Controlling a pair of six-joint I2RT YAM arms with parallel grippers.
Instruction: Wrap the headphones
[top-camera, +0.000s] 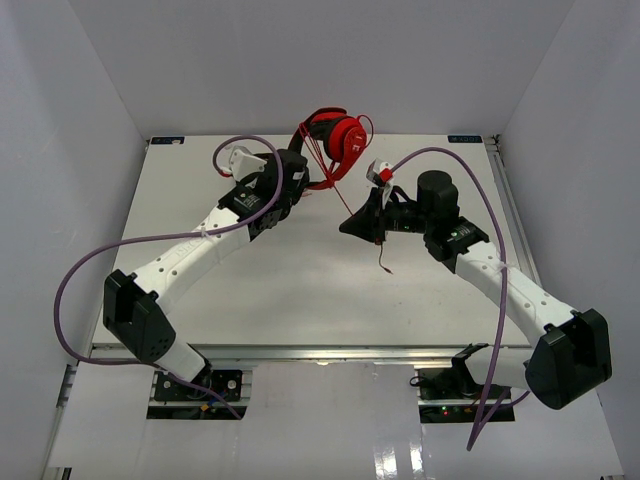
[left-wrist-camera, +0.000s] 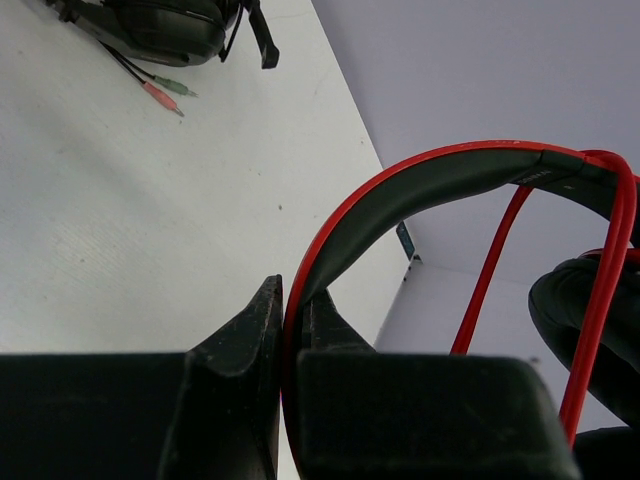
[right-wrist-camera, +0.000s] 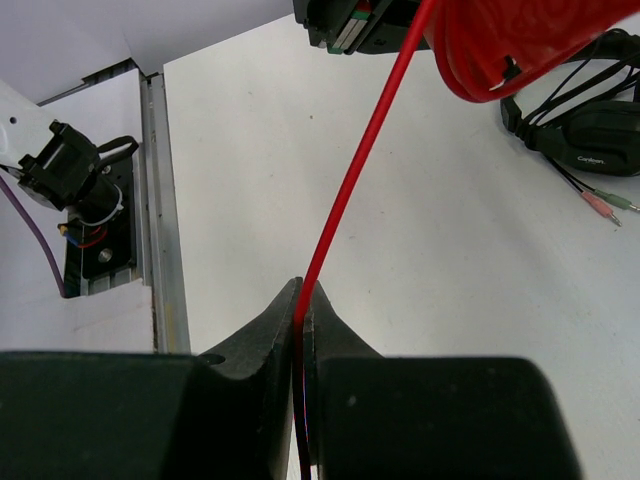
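Note:
The red headphones (top-camera: 340, 138) are held up above the back middle of the table. My left gripper (top-camera: 300, 168) is shut on their red headband (left-wrist-camera: 420, 180), which runs between the fingertips in the left wrist view. My right gripper (top-camera: 352, 222) is shut on the thin red cable (right-wrist-camera: 360, 160), which runs taut up to the glossy red earcup (right-wrist-camera: 520, 40). The cable's loose end (top-camera: 384, 262) hangs below the right gripper. More red cable (left-wrist-camera: 600, 300) lies across the black ear padding in the left wrist view.
Black headphones (right-wrist-camera: 590, 140) with pink and green plugs (left-wrist-camera: 160, 95) lie on the white table (top-camera: 300, 290) near the back. A metal rail (right-wrist-camera: 160, 220) marks the table's edge. White walls enclose the back and sides.

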